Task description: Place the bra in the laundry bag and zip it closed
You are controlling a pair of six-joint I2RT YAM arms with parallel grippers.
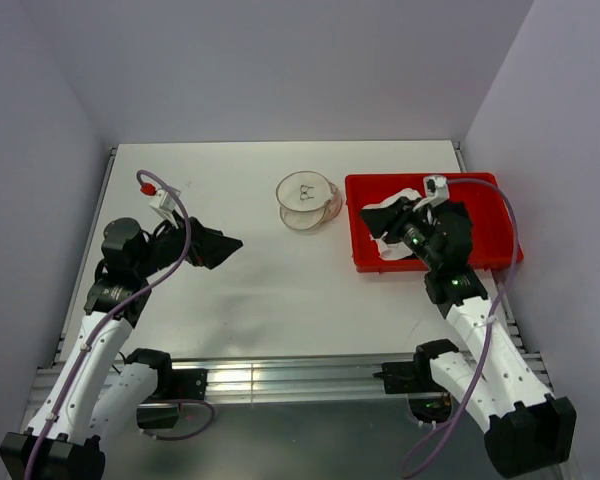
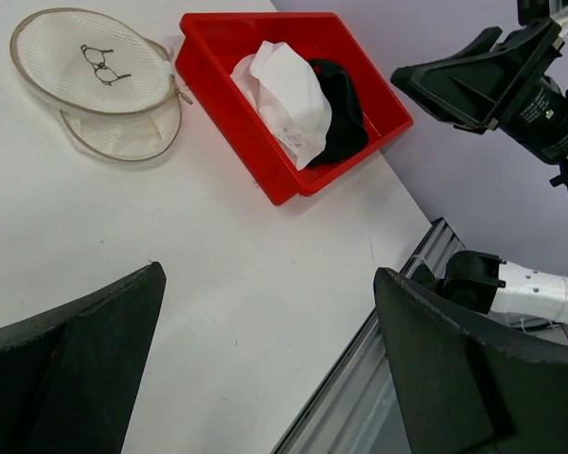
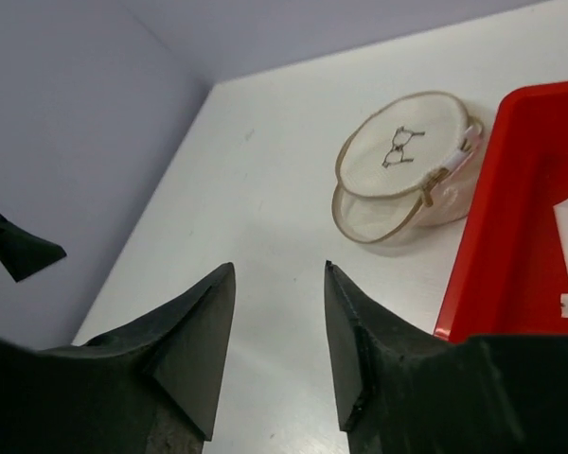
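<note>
Left wrist view shows the left gripper [image 2: 267, 272] nearest, its 2 black fingers wide apart with nothing between them, hanging over the white table [image 2: 218, 246].

The right gripper [image 3: 279, 270] also has its fingers apart, with a smaller gap, and it is empty. From above, it hangs over the left part of the red rectangular plastic bin [image 1: 485, 225] and seems not to touch what lies inside.

The bra [image 2: 289, 95], a white moulded cloth with a black piece against it, lies in that bin. I cannot tell if white and black are 1 garment or 2.

Farther away, near the bin's left wall, sits the small white translucent mesh laundry bag [image 1: 305, 205]. Its round flat lid [image 3: 407, 156] is lifted off the base on 1 side.

I judge the step in hand is moving the empty right gripper to the mesh bag, leaving the bra in the bin for now. Later, the right gripper should go down straight and pinch a raised fold of the white cloth, not press flat on the cup. It should then lift high enough that hanging parts pass over the bin wall. The mesh bag looks light and may slide, so the left gripper would do well to hold the lid open.
</note>
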